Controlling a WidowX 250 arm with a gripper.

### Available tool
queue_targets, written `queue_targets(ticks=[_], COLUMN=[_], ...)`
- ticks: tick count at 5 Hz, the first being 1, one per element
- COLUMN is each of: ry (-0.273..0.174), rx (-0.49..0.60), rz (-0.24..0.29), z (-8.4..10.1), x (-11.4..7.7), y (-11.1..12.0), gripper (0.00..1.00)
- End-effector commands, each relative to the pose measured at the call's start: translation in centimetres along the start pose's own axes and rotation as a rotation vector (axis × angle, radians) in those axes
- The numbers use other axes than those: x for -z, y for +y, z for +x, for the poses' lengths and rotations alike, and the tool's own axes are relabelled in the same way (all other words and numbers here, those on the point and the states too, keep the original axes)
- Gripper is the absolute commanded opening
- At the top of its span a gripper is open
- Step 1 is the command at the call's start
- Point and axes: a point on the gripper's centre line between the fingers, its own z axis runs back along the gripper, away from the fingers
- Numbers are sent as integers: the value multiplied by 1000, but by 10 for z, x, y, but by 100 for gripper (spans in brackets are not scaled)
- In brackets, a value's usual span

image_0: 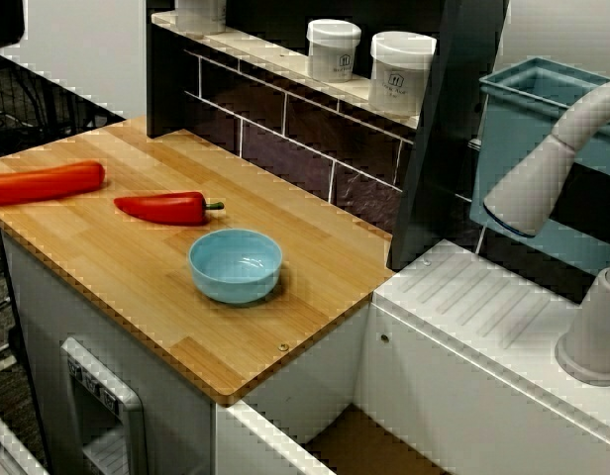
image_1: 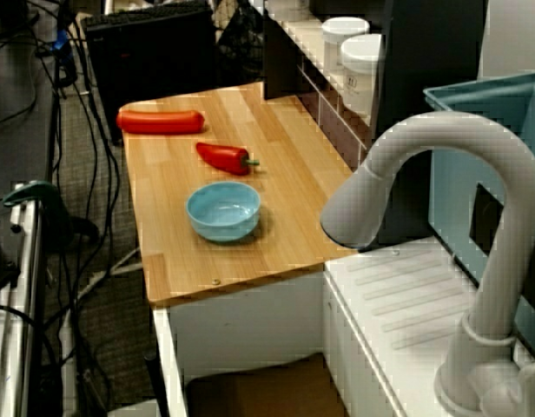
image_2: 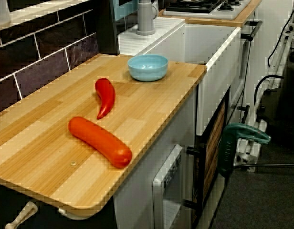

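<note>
A blue bowl [image_0: 236,263] sits near a red pepper [image_0: 166,208] on the surface [image_0: 107,272]. No picture shows the pincer, so I cannot tell if it is apart or together.

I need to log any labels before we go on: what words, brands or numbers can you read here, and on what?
Left white jar: dark logo and fine print on its label, too small to read.
Right white jar: same kind of label, also unreadable.
Grey panel on the cabinet front: small dark marks, blurred.
Nothing else bears text.
</note>
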Motion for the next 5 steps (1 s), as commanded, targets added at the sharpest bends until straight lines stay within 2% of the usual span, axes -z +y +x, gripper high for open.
queue_targets(ticks=[1,2,3,4,5], ry=[0,-10,-91,-167,-130], rx=[0,10,65,221,471], rz=[0,9,25,59,95], z=[0,11,24,40,75], x=[0,39,49,58,82], y=[0,39,55,80,86], gripper=[100,100,100,100,100])
